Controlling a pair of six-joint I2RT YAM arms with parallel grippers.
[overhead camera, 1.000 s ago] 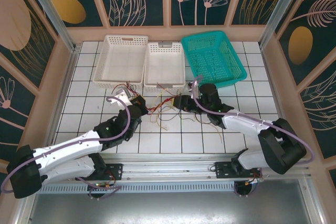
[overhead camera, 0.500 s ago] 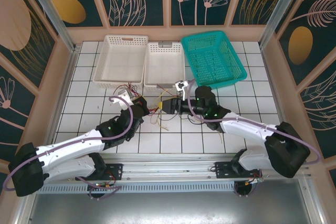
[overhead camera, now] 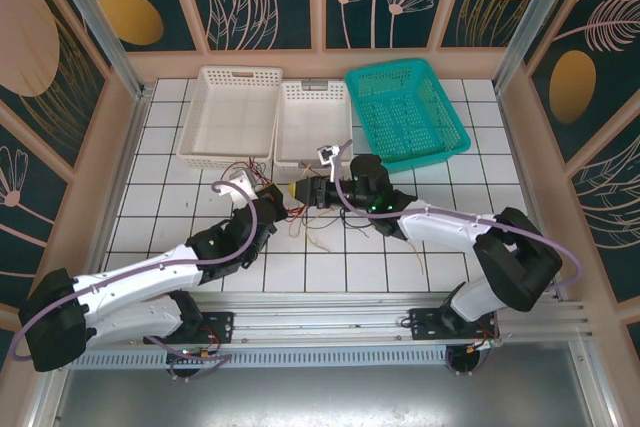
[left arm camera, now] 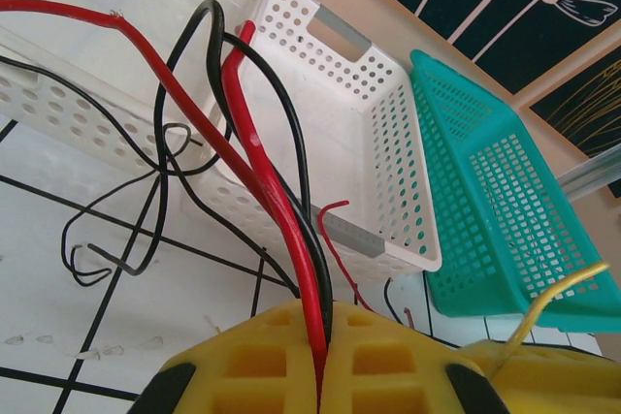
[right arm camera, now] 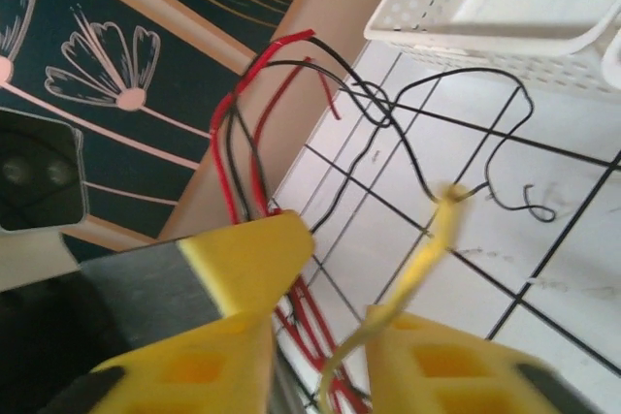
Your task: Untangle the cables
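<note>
The thin, limp red, black and yellow-olive cables (overhead camera: 296, 211), tangled on the white tiled counter (overhead camera: 180, 197), look light, soft and slippery: the left hand (left arm camera: 320, 322) is clenched on red and black strands, the right hand (right arm camera: 335, 327) parted around a yellow one, probably best pinched low.

- Top view: fixed high behind the arm bases, looking down and forward across the whole tiled table (overhead camera: 180, 237), far off.
- Left wrist view: set just behind the left gripper (left arm camera: 322, 327), very close, low, facing the white baskets (left arm camera: 320, 94) and teal basket (left arm camera: 485, 181) at the far side.
- Right wrist view: just behind the right gripper (right arm camera: 340, 276), rolled, facing the left wall (right arm camera: 107, 75).
- Shared: all three take in the cables (overhead camera: 296, 211) and one of the white baskets.
</note>
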